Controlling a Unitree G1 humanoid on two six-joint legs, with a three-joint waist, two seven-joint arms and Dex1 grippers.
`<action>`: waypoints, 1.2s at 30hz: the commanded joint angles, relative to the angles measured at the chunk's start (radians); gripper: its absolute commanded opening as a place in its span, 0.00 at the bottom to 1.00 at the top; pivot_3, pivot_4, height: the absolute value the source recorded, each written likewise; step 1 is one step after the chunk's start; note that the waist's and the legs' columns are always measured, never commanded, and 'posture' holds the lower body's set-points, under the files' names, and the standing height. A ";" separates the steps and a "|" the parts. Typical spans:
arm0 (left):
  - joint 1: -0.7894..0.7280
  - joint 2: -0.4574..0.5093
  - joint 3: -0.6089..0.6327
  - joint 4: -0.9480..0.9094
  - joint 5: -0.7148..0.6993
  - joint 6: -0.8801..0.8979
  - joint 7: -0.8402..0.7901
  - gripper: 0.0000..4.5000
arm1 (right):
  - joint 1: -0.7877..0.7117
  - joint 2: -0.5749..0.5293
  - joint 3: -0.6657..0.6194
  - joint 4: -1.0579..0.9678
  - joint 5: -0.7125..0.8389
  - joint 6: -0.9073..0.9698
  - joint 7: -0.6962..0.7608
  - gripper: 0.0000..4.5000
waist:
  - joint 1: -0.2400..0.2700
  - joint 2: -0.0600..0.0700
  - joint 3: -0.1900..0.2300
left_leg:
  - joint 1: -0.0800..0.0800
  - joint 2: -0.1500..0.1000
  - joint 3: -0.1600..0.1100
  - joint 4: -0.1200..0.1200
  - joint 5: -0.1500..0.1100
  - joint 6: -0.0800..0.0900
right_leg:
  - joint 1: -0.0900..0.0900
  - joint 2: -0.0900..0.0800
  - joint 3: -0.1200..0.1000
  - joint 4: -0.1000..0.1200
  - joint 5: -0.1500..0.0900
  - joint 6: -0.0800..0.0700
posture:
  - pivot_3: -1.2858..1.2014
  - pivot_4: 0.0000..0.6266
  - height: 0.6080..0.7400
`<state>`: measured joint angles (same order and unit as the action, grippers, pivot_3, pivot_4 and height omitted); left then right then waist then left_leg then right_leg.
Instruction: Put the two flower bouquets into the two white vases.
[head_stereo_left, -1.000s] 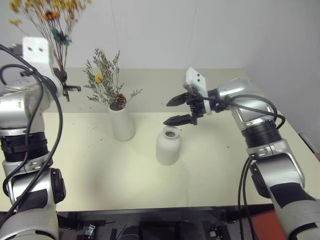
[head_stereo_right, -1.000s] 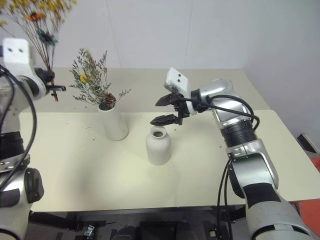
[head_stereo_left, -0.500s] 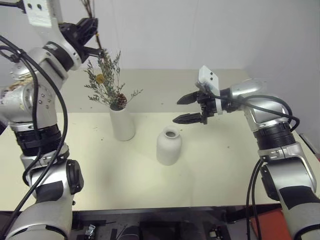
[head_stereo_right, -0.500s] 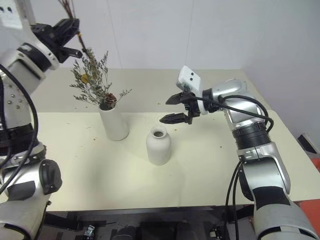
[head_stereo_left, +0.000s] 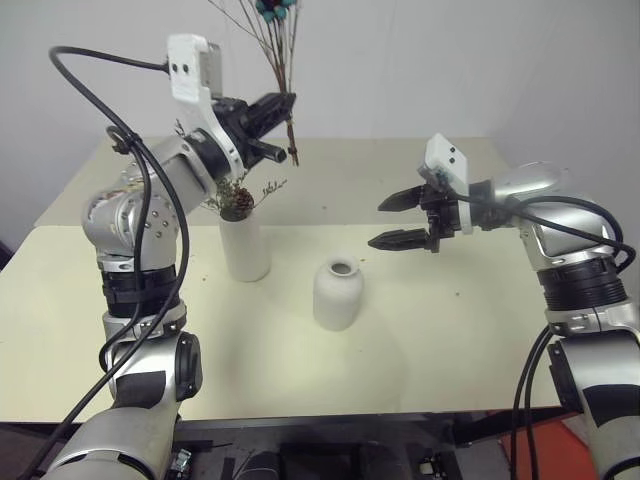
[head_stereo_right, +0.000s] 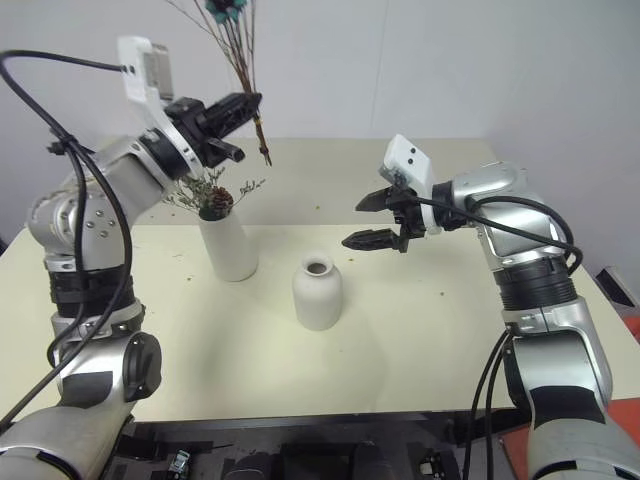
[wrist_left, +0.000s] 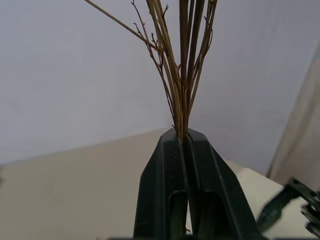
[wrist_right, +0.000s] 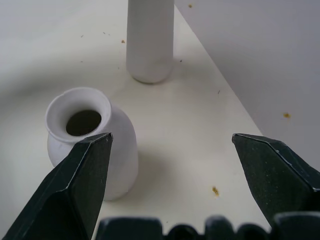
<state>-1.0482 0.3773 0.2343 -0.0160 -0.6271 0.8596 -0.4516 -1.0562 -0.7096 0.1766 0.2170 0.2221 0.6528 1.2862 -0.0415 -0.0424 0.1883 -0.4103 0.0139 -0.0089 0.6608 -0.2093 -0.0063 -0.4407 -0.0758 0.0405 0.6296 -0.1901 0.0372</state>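
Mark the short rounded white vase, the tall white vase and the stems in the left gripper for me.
Short rounded white vase (head_stereo_left: 337, 297): left eye view, on its body.
Tall tapered white vase (head_stereo_left: 245, 250): left eye view, on its side wall.
Thin brown bouquet stems (wrist_left: 184, 75): left wrist view, on the bundle above the jaws.

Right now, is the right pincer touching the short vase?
Apart. In the left eye view the right pincer hangs open in the air, up and off to the side of the short vase, with bare table between them.

Silver jointed arms, black cables, white wrist boxes, black two-fingered left hand (head_stereo_left: 279, 126).
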 joint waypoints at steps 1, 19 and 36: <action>-0.007 -0.007 -0.017 -0.040 -0.036 0.013 -0.023 0.00 | 0.013 -0.038 -0.043 -0.070 0.034 0.029 0.004 1.00 | 0.000 0.000 0.000 | 0.000 0.000 0.000 0.000 0.000 0.000 | 0.000 0.000 0.000 0.000 0.000 0.000 | 0.52 0.24 1.00; 0.178 0.002 -0.147 -0.143 -0.099 -0.074 -0.301 0.00 | 0.135 -0.113 -0.048 -0.242 0.105 0.104 -0.026 1.00 | -0.001 0.000 0.000 | 0.002 0.000 0.001 0.000 0.000 0.000 | 0.002 0.001 0.001 -0.001 0.000 0.000 | 0.52 0.24 1.00; 0.226 0.022 -0.196 -0.010 -0.062 -0.187 -0.491 0.00 | 0.222 -0.145 -0.115 -0.329 0.186 0.102 -0.050 1.00 | 0.002 0.000 0.000 | 0.002 0.000 0.001 0.000 0.000 0.000 | 0.002 0.001 0.001 -0.001 0.000 0.001 | 0.52 0.24 1.00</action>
<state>-0.8165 0.4044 0.0380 -0.0178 -0.6903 0.6978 -0.9345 -0.8292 -0.8351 0.1052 -0.0745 0.3880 0.7514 1.2419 -0.0395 -0.0424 0.1883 -0.4085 0.0143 -0.0083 0.6610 -0.2093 -0.0060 -0.4388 -0.0750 0.0412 0.6289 -0.1906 0.0378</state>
